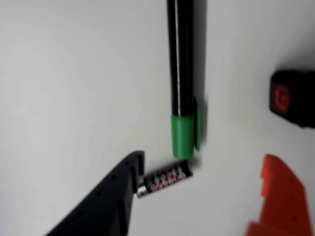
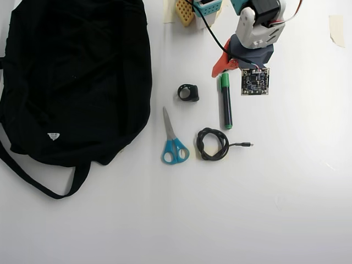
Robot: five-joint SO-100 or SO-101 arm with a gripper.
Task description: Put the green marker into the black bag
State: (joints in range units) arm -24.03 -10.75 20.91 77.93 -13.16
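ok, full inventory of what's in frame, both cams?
black bag: 1, black with a small white label, overhead left.
green marker: 1, dark barrel with green cap, overhead centre, below the gripper.
battery: 1, black, wrist view, just past the marker's cap.
scissors: 1, blue handles, right of the bag.
coiled cable: 1, black, right of the scissors.
small black object: 1, left of the marker; red mark in the wrist view.
gripper: 1, one black and one orange finger, open, over the marker's cap end.
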